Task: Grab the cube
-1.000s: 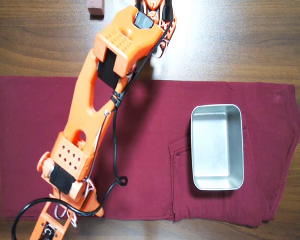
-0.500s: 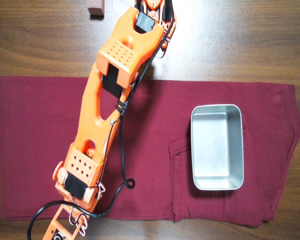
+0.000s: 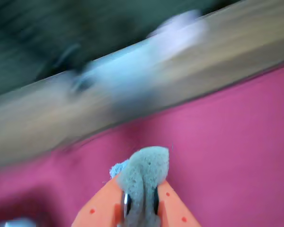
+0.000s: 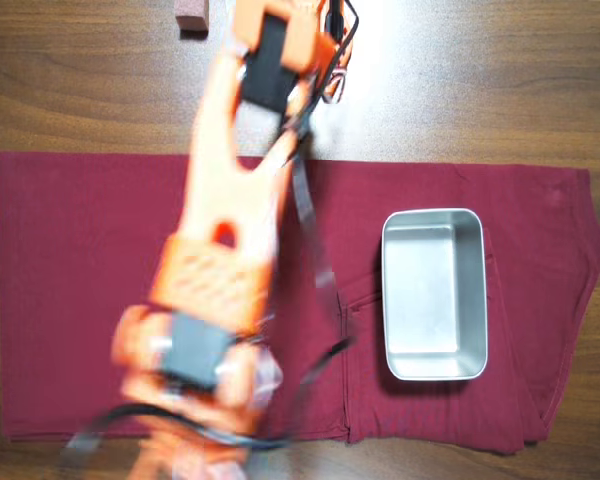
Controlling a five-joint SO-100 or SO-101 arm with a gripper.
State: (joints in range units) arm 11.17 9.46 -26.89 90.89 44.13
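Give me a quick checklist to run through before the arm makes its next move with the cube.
1. Cube held in the gripper: ok; the wrist view shows it squeezed between the orange fingers.
2. Grip secure: cannot tell; the cube looks squashed and sticks out past the fingertips.
3. Cube lifted off the red cloth: cannot tell; the wrist view is blurred.
4. Metal tray empty: ok in the overhead view.
5. Path to the tray clear: ok; only bare cloth and a dangling cable lie between.
6. Reddish block out of the way: ok; it sits at the top edge, off the cloth.
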